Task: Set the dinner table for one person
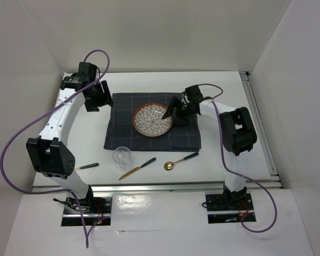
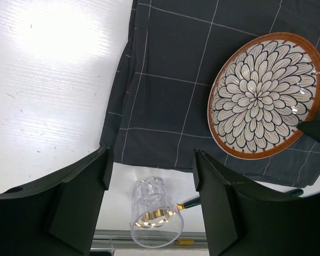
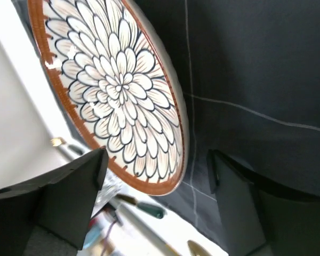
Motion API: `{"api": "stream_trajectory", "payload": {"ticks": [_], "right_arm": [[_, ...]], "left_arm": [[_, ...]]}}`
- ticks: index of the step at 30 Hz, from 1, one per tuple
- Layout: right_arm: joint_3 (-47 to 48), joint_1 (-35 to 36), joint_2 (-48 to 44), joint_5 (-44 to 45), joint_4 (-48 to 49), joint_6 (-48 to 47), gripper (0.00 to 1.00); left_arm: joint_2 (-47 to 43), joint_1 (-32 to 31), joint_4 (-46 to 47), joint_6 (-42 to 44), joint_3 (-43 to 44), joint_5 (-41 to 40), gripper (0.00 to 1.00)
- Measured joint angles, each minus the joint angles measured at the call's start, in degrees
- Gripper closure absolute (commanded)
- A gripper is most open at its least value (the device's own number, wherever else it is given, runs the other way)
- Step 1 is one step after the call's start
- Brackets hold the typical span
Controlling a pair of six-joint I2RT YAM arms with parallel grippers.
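Beneath both arms, tabletop [image 1: 224, 96] spans the cell: rigid, fixed, smooth, nothing to grip. I judge the plate [image 1: 152, 120] on its placemat [image 1: 122, 133] stiff, breakable; take the rim. Left gripper [image 2: 152, 160] jaws open, empty; right gripper [image 3: 157, 157] jaws open beside that rim.

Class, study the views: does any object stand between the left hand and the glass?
Nothing upright does. Only the edge of the flat placemat and bare dinner table lie between the open left hand and the glass.
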Motion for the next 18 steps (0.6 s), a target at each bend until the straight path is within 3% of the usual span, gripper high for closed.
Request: {"api": "stream_trajectory", "payload": {"ticks": [5,9,14,18], "right_arm": [[0.66,0.33,-5.9,8.07,-4.17,-1.51,0.04],[1.55,4.04,-14.43,16.59,-7.91,-3.67,0.05],[7.15,18.84,-17.84,22.1,-8.98,-8.52,0.14],[9.57,31.21,-14.38,23.02,-9.09,-12.15,0.14]], "left_arm": [[0.0,0.0,-1.68,-0.02,1.9,-0.24,0.21],[-1.14,0.0,-1.73,-0.72,2.71,-2.47,0.2],[-3.85,1.84,-1.73,-3.37,0.81,-4.9,0.2],[-4.79,5.29,-2.03,-4.63,-1.79,-6.43,0.2]]}}
